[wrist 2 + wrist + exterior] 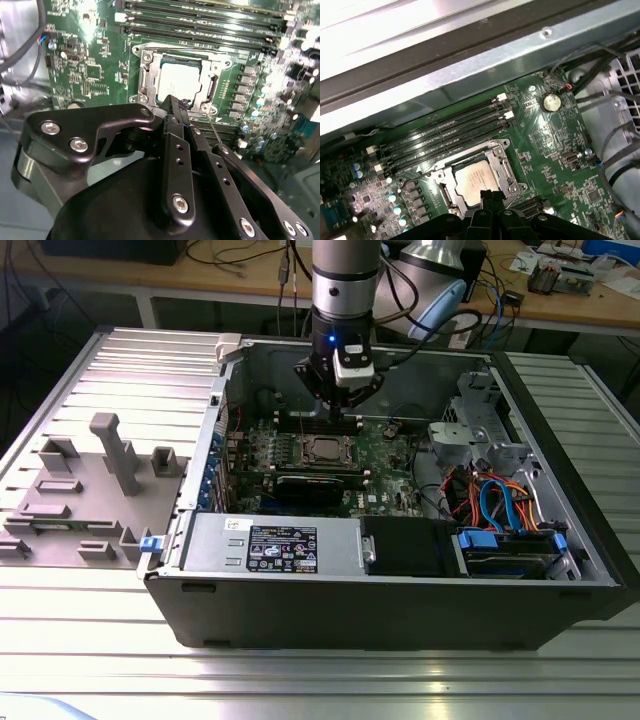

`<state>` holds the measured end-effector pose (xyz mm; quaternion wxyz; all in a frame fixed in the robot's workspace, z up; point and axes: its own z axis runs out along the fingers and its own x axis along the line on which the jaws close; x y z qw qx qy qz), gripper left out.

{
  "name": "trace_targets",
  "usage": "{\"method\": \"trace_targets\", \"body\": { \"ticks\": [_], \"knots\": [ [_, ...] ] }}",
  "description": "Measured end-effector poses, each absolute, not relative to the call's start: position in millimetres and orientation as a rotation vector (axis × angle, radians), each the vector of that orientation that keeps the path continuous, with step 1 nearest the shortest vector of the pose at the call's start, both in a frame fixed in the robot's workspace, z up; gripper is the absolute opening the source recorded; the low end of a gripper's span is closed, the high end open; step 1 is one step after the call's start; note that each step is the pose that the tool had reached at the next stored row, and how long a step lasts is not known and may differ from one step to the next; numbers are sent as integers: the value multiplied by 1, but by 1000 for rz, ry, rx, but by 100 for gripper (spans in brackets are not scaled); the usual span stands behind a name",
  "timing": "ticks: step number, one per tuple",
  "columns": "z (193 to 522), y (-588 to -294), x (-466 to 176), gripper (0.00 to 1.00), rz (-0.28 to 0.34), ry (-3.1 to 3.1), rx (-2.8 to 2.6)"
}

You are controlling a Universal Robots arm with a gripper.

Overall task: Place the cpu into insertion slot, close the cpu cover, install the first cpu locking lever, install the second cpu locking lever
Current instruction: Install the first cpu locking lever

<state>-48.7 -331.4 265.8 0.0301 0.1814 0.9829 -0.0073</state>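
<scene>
The cpu (179, 81) lies flat in the insertion slot (143, 59) on the green motherboard, its silver top showing through the window of the cpu cover (150, 85). The cover lies flat over the chip. A thin wire locking lever (215, 132) stands out from one corner of the socket. In the exterior view my gripper (340, 405) hangs just above and behind the cpu (325, 449). Its black fingertips (175, 104) are pressed together with nothing between them, hovering at the socket's edge. The first wrist view shows the cpu (476, 179), the cover (506, 172) and the gripper (487, 196).
Long black memory slots (445, 132) run beside the socket. A black graphics card (315, 486) lies on its other side. The open case (400, 620) holds a power supply (270, 545), a drive bay and coloured cables (490, 505). Grey fixture blocks (115, 455) stand on the table at the exterior view's left.
</scene>
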Motion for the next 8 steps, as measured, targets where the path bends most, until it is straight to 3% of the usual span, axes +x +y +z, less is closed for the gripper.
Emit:
{"method": "trace_targets", "body": {
  "ticks": [8],
  "knots": [
    [266,-331,-49,11,-20,3066,287]
  ]
}}
